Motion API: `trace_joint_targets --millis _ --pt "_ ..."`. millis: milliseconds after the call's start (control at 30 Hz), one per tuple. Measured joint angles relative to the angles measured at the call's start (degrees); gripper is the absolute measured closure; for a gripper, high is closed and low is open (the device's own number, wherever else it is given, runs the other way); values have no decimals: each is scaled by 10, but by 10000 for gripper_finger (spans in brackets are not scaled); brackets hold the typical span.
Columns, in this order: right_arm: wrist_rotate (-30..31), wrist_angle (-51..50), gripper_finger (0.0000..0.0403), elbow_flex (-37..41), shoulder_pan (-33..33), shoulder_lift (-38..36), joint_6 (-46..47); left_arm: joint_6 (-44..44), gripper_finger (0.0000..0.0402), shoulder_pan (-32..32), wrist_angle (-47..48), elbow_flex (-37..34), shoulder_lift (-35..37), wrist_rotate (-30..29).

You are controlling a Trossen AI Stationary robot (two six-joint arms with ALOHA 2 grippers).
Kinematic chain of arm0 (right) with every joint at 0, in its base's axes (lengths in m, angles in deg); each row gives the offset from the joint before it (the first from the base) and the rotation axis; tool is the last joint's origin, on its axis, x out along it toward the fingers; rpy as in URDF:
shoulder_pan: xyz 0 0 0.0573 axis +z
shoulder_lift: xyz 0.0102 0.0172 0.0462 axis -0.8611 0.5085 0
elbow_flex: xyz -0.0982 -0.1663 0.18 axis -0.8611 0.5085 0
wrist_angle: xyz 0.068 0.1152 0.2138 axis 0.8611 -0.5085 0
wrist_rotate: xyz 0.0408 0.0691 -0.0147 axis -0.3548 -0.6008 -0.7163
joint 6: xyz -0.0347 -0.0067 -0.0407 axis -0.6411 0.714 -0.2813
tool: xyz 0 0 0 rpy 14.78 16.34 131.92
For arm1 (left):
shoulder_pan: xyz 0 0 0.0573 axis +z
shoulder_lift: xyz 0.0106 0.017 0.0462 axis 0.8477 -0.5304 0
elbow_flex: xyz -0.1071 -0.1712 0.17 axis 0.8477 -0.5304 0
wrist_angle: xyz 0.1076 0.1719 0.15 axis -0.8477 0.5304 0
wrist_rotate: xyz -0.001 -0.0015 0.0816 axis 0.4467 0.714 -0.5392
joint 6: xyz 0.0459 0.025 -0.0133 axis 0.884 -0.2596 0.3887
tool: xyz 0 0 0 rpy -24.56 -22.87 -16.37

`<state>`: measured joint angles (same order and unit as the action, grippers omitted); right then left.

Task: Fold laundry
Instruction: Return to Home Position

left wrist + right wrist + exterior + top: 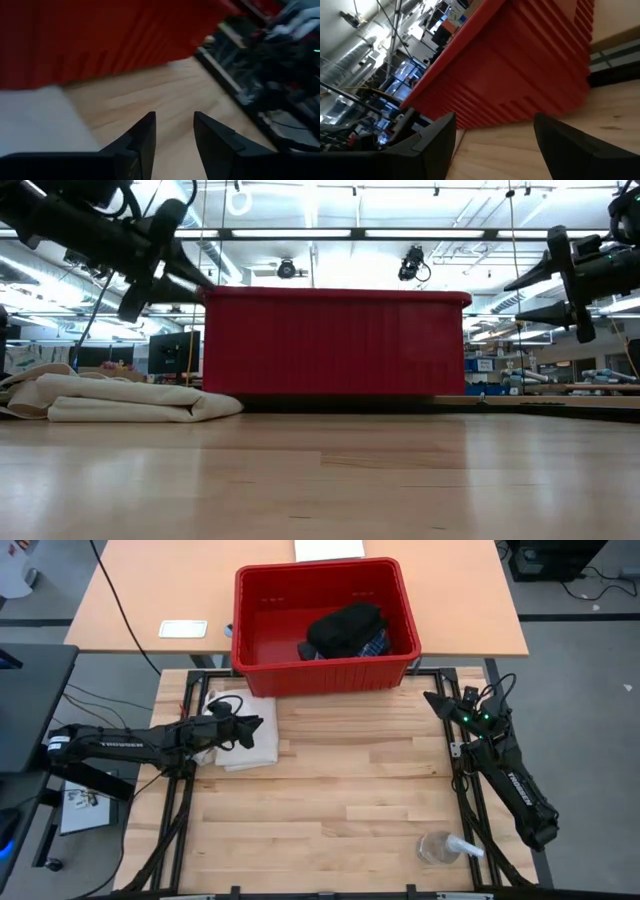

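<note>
A folded light grey cloth (pixel 243 745) lies flat on the wooden table at the left, also in the low view (pixel 120 400) and the left wrist view (pixel 35 120). My left gripper (pixel 258 726) hovers above the cloth's right edge, open, with nothing between its fingers (pixel 175 122). A black garment (pixel 345 626) lies bunched on a blue-and-white plaid piece (pixel 376 643) inside the red bin (pixel 325 673) at the table's far edge. My right gripper (pixel 437 702) waits open in the air at the far right, clear of the bin (pixel 495 125).
A clear spray bottle (pixel 447 847) lies near the table's front right corner. Black frame rails (pixel 180 810) run along both sides of the table. A white flat object (pixel 183 629) sits on the desk behind. Bare wood spans the table's middle (pixel 350 780).
</note>
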<state>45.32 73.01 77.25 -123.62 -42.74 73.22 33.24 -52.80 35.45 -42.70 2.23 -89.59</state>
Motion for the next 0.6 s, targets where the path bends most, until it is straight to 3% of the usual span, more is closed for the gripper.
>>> trace_joint_targets --millis 67,167,300,433,500,600 --pt "1 8 131 0 0 0 4 31 267 -12 -27 0 0 3" --pt "-2 55 131 0 0 0 -17 146 267 -45 -77 0 0 3" --pt "-43 235 131 0 8 0 -97 302 267 -101 -165 0 1 3" --pt "-120 384 131 0 23 0 -231 438 267 -145 -185 0 0 4" --pt "-169 370 131 0 28 0 -255 484 267 -158 -169 0 0 4" --pt "-195 280 131 0 36 0 -236 492 267 -158 -121 0 0 5"
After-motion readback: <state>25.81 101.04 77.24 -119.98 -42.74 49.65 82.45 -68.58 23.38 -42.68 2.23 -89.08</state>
